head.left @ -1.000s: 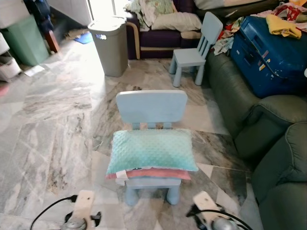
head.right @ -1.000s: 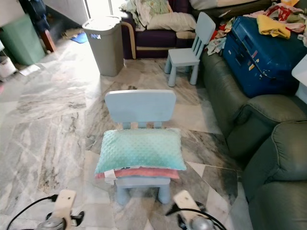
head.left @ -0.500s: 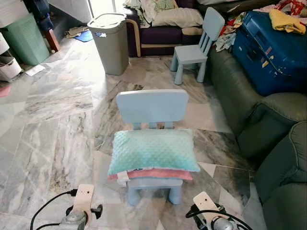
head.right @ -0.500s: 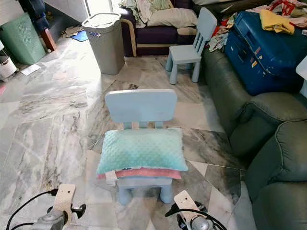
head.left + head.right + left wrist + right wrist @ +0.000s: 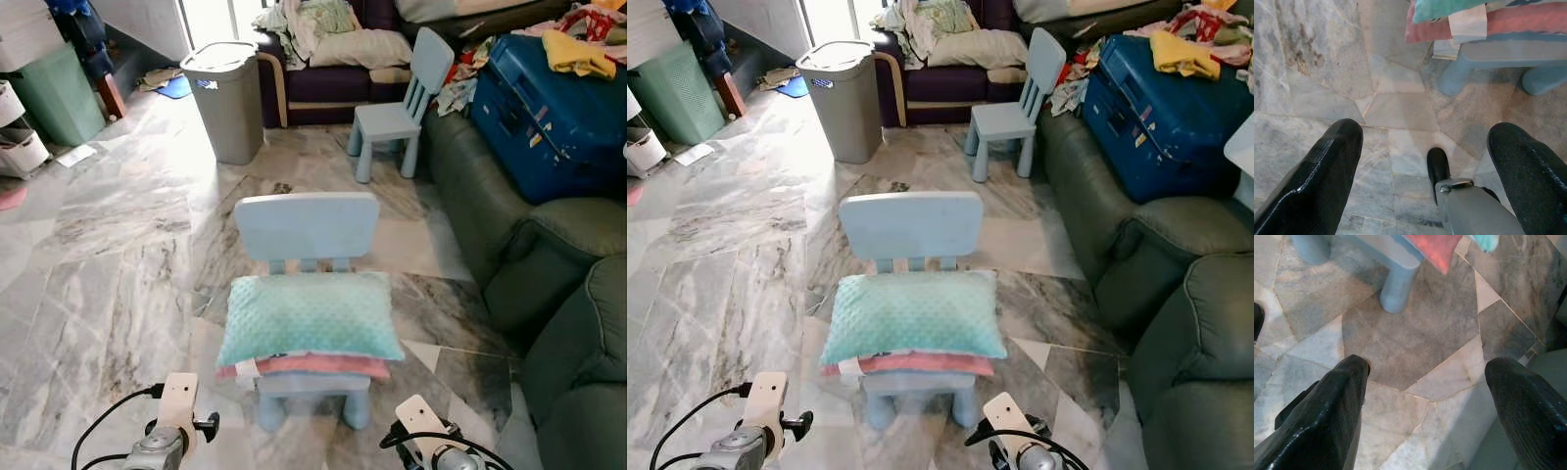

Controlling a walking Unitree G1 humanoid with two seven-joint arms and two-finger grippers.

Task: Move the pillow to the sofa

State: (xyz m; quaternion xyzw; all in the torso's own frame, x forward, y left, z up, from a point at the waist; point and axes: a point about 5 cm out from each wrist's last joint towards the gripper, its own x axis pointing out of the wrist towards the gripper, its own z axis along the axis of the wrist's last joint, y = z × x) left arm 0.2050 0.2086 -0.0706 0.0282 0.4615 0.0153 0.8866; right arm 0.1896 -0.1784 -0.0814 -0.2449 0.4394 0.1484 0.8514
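Both sets of fingers spread, grasping nothing.
I saw my left gripper (image 5: 1425, 147) and right gripper (image 5: 1425, 382) low over marble; the teal pillow (image 5: 309, 315) lay at 12 o'clock on a blue chair (image 5: 306, 223), the green sofa (image 5: 509, 255) at 2 o'clock.

Left arm (image 5: 157, 452): silver metal wrist housing, a flat cream-coloured plate on top, a black knob at its side and a black cable looping off. Right arm (image 5: 446, 458): same silver housing, cream plate and coiled black cable. Both wrist views show two broad black fingers (image 5: 1327, 171) with a matte, finely textured surface.
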